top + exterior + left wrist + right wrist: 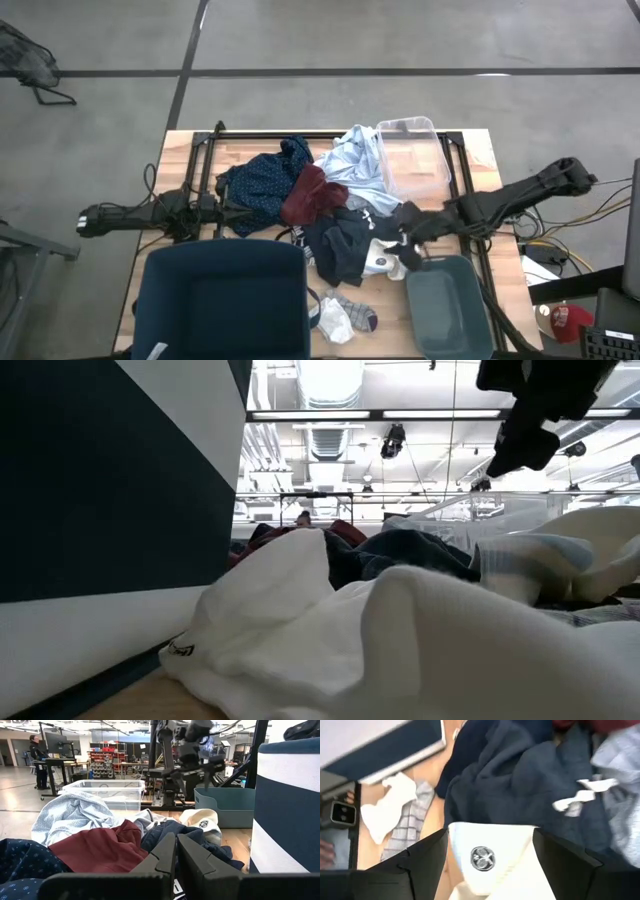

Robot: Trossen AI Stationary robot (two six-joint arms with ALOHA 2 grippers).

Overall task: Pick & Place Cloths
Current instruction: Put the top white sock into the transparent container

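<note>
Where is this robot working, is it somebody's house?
Probably not a house. It looks like a big workshop or lab: a bare concrete floor, shelves of equipment far behind the table, and pipes and strip lights on a high ceiling.

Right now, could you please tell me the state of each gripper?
Left gripper: jaws shut, holding nothing, low beside the maroon piece.
Right gripper: jaws open, holding nothing, over the cream cloth.

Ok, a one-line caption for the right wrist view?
Right gripper, jaws open, above a cream cap with a round emblem, lying on a dark navy garment.
</note>
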